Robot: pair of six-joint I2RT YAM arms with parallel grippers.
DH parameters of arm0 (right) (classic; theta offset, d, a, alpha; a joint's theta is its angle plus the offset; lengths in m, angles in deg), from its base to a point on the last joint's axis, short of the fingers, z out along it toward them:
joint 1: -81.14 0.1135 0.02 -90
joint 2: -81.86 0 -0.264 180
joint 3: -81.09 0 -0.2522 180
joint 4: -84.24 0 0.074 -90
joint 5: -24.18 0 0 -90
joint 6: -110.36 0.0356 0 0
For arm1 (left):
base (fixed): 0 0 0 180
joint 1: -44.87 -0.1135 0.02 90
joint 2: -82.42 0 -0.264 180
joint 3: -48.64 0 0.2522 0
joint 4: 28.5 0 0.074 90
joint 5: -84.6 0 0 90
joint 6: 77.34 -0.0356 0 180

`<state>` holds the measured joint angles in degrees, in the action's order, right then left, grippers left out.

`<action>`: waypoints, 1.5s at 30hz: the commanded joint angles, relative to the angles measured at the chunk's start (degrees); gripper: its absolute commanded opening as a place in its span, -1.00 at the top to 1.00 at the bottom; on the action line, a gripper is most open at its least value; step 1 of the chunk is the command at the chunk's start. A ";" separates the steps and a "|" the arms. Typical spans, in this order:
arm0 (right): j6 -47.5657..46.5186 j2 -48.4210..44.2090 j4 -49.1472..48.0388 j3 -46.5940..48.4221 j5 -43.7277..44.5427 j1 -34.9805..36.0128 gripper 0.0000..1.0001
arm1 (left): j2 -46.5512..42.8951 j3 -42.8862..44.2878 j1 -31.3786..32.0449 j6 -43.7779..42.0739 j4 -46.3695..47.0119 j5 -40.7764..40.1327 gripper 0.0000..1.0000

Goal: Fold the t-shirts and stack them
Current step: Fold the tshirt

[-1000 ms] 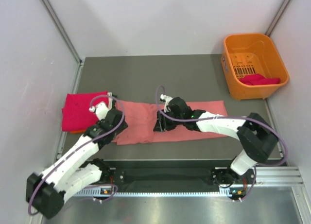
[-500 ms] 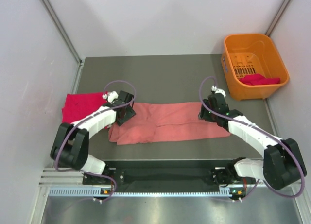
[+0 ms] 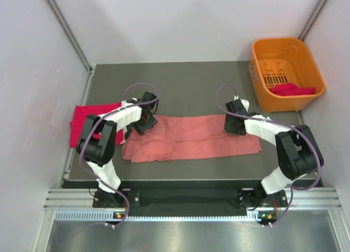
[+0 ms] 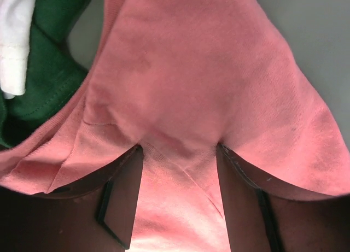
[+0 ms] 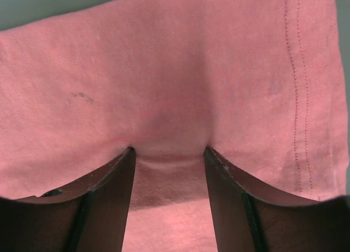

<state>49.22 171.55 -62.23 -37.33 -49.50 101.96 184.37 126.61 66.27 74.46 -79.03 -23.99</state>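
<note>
You are partway through. The salmon-pink t-shirt [image 3: 191,134] lies across the middle of the table [image 3: 186,82], narrowed into a long band but not yet folded short. The left gripper [image 3: 143,122] is at its far left corner and the right gripper [image 3: 234,125] at its far right edge. In both wrist views the fingers [image 4: 123,197] stand apart and press down into the cloth, and a small ridge of cloth puckers between them, so neither pair has clamped yet. By my reading, you have the crosswise folds and the stacking left. One magenta-red t-shirt [image 3: 87,123] lies flat at the table's left edge, touching the salmon one. Dark green cloth [image 4: 46,60] and white cloth [image 4: 13,39] show beside that corner, though you cannot tell how many garments they make. One red garment [image 3: 292,89] waits in the single orange basket [image 3: 261,99], unfolded. That makes three shirts you can count for certain.
</note>
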 commanded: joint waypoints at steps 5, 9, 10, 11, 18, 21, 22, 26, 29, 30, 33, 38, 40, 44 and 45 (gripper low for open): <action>2.43 -1.53 5.01 -2.89 0.31 2.37 -0.14 | 10.71 9.26 -1.63 -2.03 2.77 0.83 -0.20; 5.84 -2.59 9.32 -4.21 -1.80 11.04 -0.17 | 16.68 16.38 -1.99 -5.11 3.02 1.89 -0.18; 7.07 -2.68 10.71 -4.31 -1.99 13.61 -0.18 | 17.57 18.65 -1.99 -6.16 3.29 2.33 -0.18; 8.48 -2.50 11.42 -4.31 -2.43 19.55 -0.18 | 18.54 19.89 -2.07 -6.86 3.55 2.85 -0.18; 24.11 2.22 10.12 0.41 -9.89 46.48 -0.18 | 29.51 35.09 -2.60 -13.80 2.06 8.91 -0.09; 25.98 8.10 9.07 10.32 -13.32 55.54 -0.20 | 32.25 40.38 -2.60 -15.74 2.49 10.32 -0.07; 25.89 9.35 9.06 12.98 -14.20 56.78 -0.21 | 32.69 41.69 -2.69 -16.35 3.89 12.07 -0.07; 24.06 7.53 9.23 19.42 -12.12 55.84 -0.28 | 34.36 42.93 -2.69 -18.38 9.16 15.51 -0.06; 20.90 -0.71 10.55 17.33 -9.81 48.66 -0.36 | 37.08 46.18 -2.60 -20.05 11.72 20.14 -0.06; 19.84 -2.48 10.55 16.62 -9.90 46.27 -0.37 | 37.79 47.32 -2.60 -20.75 12.07 21.56 -0.06; 14.57 -8.99 7.23 12.93 -10.16 36.51 -0.37 | 40.16 50.92 -2.69 -21.37 14.44 24.55 -0.07; 6.31 -12.00 -0.34 10.19 -21.45 18.52 -0.24 | 44.12 61.91 -2.78 -23.12 11.20 23.78 -0.05; 4.72 -10.60 -1.58 11.42 -24.74 15.32 -0.21 | 43.60 62.71 -3.04 -24.36 10.94 22.99 -0.09; 1.12 -3.85 -1.58 16.24 -28.52 10.84 -0.22 | 41.58 60.96 -3.65 -26.29 11.02 21.84 -0.14; 0.59 -2.43 -1.58 17.22 -29.49 10.04 -0.22 | 41.23 60.60 -3.74 -27.34 11.02 21.67 -0.15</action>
<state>54.75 165.24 -61.16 -24.55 -72.63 113.72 225.94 187.66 63.39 50.66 -70.92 -0.86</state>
